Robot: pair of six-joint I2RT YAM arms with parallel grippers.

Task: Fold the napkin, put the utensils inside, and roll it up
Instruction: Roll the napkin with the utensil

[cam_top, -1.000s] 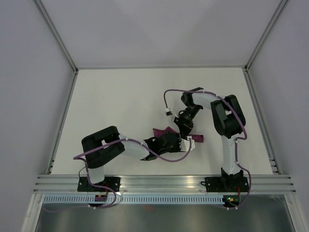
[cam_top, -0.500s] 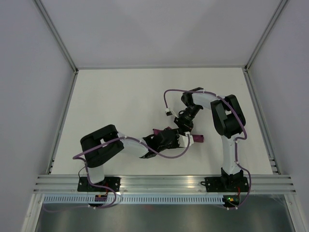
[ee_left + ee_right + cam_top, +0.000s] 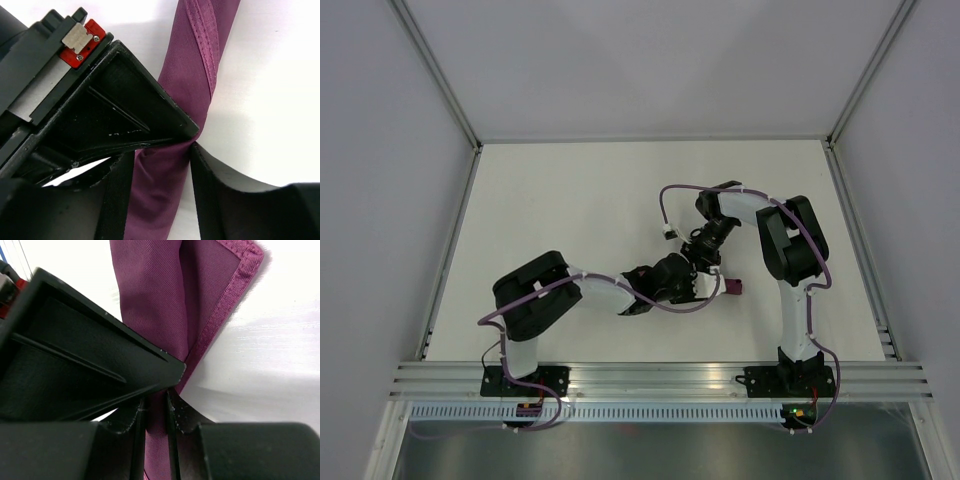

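Left end effector [image 3: 159,175] rightward (around napkin [image 3: 200,65])

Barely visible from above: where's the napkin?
Top view, right of centre: the napkin lies on the table, clamped by the right end effector, with the left end effector half open around it.

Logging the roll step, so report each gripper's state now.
Left gripper: jaws half open, closing around the rolled napkin.
Right gripper: jaws closed on the napkin.

Nearly touching, angled down, left end effector [image 3: 160,165] half open, right end effector [image 3: 156,407] pinching narrow
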